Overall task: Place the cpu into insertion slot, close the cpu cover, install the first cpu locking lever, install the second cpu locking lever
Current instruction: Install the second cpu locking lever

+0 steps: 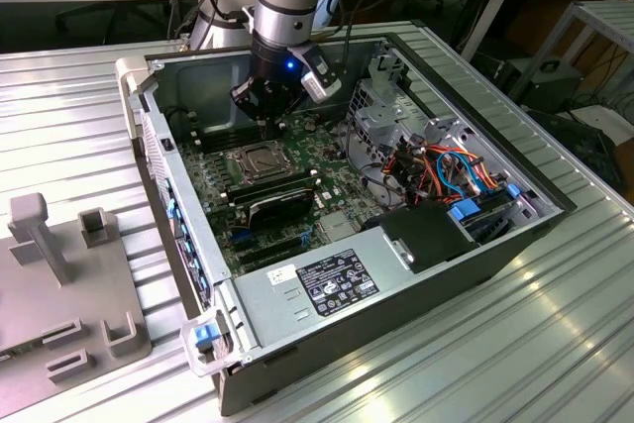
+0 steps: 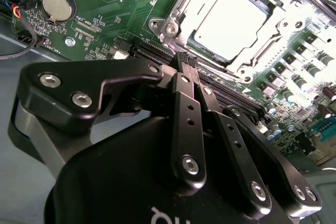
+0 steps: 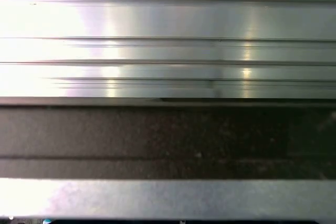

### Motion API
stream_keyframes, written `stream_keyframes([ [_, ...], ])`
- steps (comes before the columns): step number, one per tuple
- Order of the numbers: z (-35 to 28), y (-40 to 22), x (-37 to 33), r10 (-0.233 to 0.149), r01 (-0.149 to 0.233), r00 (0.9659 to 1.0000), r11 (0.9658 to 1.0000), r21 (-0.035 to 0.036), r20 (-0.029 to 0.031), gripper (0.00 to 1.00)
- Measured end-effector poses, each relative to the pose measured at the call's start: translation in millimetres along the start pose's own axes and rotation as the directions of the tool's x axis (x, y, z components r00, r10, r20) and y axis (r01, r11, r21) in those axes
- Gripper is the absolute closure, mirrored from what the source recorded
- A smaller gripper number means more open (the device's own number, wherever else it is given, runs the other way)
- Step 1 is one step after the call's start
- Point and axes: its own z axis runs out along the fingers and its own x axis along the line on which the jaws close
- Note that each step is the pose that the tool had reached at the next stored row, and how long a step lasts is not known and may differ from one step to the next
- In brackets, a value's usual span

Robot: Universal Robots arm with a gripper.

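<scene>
The cpu (image 2: 231, 22) lies flat in the insertion slot (image 1: 260, 161) on the green board, its silvery top bright under the light. The cpu cover (image 2: 184, 9) lies down around it as a silver frame, and the chip shows through its window. My gripper (image 2: 187, 60) hangs inside the open computer case. Its two black fingers are pressed together, with the tips right at the socket's near edge. In the exterior view the gripper (image 1: 263, 126) sits just behind the socket, low over the board. I cannot tell how the locking levers stand.
Black memory slots (image 2: 231, 98) run beside the socket. A black card (image 1: 282, 207), the power supply (image 1: 337, 279), a cable bundle (image 1: 446, 170) and a metal drive cage (image 1: 396, 111) crowd the case. A grey fixture (image 1: 59, 284) sits on the ribbed metal table (image 3: 168, 35).
</scene>
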Motion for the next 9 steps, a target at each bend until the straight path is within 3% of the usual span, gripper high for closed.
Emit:
stream_keyframes([
  [9, 0.1, -6.9, 0.0, 0.0, 0.0, 1.0, 1.0, -0.0001, 0.0001, 0.89],
])
